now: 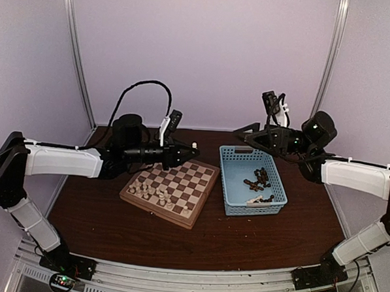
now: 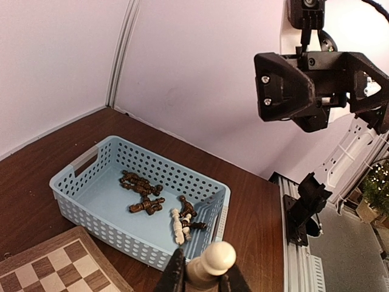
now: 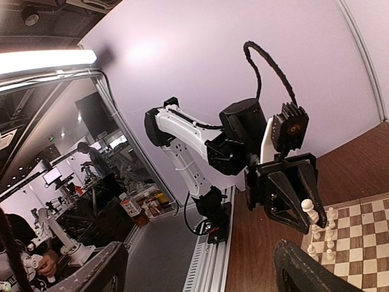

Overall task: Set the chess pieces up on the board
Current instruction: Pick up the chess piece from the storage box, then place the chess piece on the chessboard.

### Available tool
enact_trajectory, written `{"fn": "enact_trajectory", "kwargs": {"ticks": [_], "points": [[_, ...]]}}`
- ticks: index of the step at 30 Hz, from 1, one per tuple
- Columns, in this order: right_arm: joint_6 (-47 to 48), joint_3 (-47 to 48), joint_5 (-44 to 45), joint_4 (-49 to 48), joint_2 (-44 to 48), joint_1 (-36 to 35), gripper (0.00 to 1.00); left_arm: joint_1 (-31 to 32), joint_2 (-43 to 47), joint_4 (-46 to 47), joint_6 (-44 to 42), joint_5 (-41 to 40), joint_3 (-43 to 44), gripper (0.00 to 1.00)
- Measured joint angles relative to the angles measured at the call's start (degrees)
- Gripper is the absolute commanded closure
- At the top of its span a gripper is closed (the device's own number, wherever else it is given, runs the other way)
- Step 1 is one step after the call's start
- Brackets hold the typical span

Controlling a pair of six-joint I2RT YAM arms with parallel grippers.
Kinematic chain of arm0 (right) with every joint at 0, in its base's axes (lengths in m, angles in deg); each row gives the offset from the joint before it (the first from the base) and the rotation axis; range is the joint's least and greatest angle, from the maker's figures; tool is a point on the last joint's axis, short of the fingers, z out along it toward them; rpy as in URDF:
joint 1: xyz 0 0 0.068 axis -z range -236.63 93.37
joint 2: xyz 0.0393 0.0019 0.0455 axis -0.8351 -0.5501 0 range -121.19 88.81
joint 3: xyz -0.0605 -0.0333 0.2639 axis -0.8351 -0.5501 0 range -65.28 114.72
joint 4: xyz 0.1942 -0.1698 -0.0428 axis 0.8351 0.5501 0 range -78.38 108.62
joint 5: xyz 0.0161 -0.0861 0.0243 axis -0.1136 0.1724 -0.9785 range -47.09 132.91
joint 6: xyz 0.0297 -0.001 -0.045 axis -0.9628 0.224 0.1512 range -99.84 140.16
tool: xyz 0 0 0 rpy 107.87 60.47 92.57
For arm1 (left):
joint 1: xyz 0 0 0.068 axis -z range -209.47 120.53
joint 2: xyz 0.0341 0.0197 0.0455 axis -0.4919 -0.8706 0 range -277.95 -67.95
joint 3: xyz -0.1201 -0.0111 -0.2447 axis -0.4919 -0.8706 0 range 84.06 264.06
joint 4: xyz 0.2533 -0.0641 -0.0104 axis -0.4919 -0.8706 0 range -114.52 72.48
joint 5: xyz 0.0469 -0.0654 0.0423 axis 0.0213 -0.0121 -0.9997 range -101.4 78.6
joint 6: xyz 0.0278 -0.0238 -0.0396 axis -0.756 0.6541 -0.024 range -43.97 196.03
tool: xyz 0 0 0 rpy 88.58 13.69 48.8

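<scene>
A cream piece (image 1: 194,146) is being gripped by the left end effector (image 1: 187,150) and is being held over the far edge of the board (image 1: 194,180). The board is being carried by the table (image 1: 112,230), and cream pieces (image 1: 150,191) are being borne upright on its near-left squares. Just to its right, mostly dark pieces (image 1: 259,179) are being held, lying, in the basket (image 1: 227,182). The right end effector (image 1: 246,137) is being held open above the basket's far rim.
</scene>
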Motion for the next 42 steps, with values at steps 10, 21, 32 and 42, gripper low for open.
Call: {"fn": "enact_trajectory", "kwargs": {"ticks": [10, 21, 32, 42], "points": [[-16.9, 1.5, -2.1, -21.7, -10.1, -2.1, 0.16, 0.0, 6.6, -4.1, -0.4, -0.1, -4.4, 0.96], [-1.4, 5.1, 1.6, -1.0, -10.3, -3.7, 0.28, 0.0, 14.2, -10.9, -4.3, -2.3, -9.0, 0.96], [37.8, 20.8, 24.4, 58.1, -9.1, -13.8, 0.64, 0.0, 15.4, -14.6, -8.1, -5.1, -11.8, 0.96], [45.8, 28.2, 37.4, 73.3, -13.1, -21.8, 0.66, 0.0, 16.5, -17.7, -13.8, -7.4, -12.9, 0.96]]}}
